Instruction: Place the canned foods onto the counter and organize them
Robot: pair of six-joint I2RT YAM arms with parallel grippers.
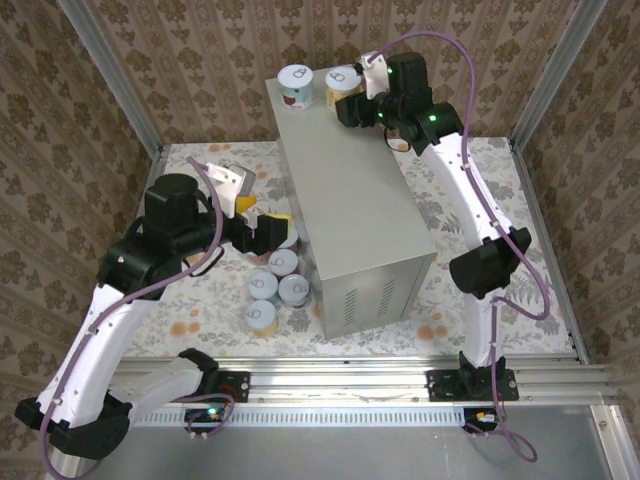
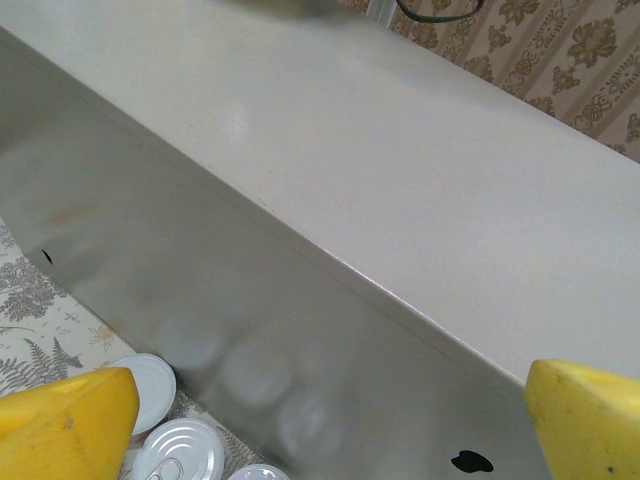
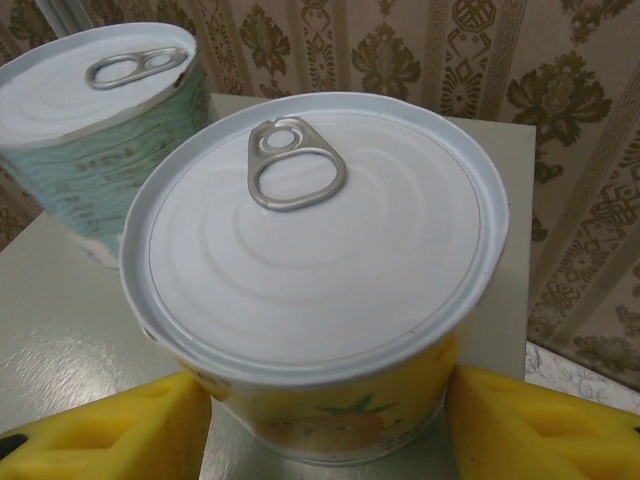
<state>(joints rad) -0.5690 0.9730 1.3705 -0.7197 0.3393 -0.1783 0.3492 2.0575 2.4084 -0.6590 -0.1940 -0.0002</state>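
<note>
**Item 1, left.** Left gripper: yellow foam pads spread wide, nothing between them. It hangs high beside the counter's side wall, above the floor stock.

**Item 2.** At least 5 short cylindrical cans with silvery pull-tab lids, bunched together on the floral floor cloth, just beside the counter.

**Item 3, centre.** Tall light-grey rectangular metal counter: top bare except at its far end.

**Item 4.** Teal-labelled can, upright at the far left corner.

**Item 5, right.** Yellow-labelled can, just beside the teal one, pinched on both flanks by the right gripper.

**Hazards.**
- If the yellow can is let go while tilted, it may bump its teal neighbour or slide off the far edge.
- A left descent into the tight cluster may topple adjacent cans or scrape the wall.
</note>
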